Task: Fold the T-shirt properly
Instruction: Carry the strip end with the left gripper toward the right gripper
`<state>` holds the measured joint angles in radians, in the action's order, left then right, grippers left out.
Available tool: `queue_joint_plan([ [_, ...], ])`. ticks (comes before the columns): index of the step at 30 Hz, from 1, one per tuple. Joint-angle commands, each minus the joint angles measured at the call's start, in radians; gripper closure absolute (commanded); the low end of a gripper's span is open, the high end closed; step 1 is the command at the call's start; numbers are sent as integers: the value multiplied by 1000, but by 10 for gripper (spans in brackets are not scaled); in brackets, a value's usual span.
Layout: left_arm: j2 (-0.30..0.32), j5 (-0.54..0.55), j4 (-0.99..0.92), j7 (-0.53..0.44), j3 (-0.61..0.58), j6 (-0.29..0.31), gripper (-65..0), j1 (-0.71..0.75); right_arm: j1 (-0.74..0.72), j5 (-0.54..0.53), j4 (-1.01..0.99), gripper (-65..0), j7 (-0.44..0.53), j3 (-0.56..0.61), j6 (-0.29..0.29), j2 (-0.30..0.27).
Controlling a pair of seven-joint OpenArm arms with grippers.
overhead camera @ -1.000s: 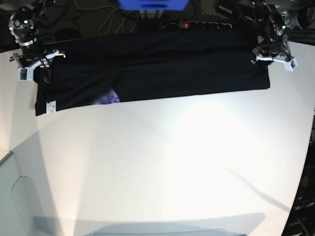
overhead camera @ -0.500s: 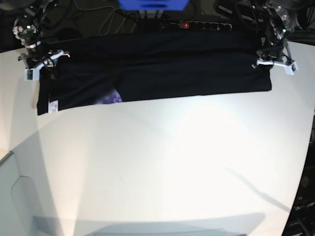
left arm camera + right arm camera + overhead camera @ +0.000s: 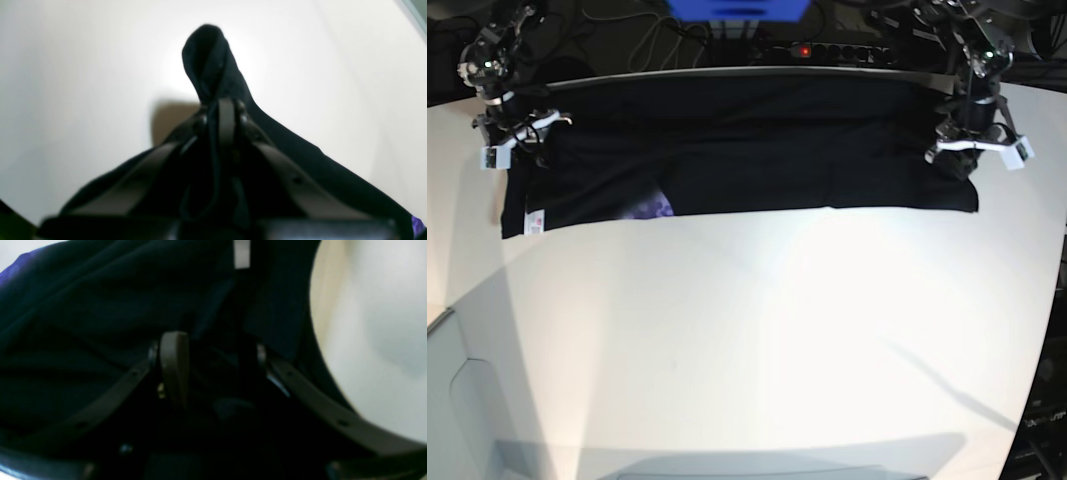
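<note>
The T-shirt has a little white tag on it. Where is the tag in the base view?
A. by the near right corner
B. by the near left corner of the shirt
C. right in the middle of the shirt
B: the white tag sits at the near left corner of the black T-shirt, close to the purple print patch.

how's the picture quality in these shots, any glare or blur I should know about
Base view: strong glare washes out the middle of the white table, edges curve from lens distortion, and the black T-shirt shows little fold detail. Left wrist view: the left gripper is soft, with a bright hotspot behind the pinched cloth. Right wrist view: dark and blurred throughout; the right gripper is barely distinct from the cloth.
</note>
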<state>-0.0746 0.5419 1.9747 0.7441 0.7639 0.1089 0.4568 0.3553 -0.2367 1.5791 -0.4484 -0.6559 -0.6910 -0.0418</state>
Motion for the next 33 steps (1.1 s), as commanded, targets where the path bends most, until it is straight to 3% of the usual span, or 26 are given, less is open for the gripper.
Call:
queue_joint_plan([
  [1,-3,4,19,-21,-21,4,0,-3,3,3,13,-265,-8,-3,-7,-10],
  [11,3,2,19,-21,-412,1,0,26,3,3,16,-265,-10,-2,-7,-10],
  [19,103,2,12,-30,-762,-5,0,9,3,3,16,-265,-10,-2,-7,-10],
  [24,112,-3,-13,-25,-877,-7,0,-46,3,3,16,-265,-10,-2,-7,-10],
  [29,115,-104,-68,-30,-933,-7,0,-92,1,3,16,-265,-10,-2,-7,-10],
  [33,118,-124,-105,-30,-983,-7,0,-132,1,3,16,-266,-10,-2,-7,-10],
])
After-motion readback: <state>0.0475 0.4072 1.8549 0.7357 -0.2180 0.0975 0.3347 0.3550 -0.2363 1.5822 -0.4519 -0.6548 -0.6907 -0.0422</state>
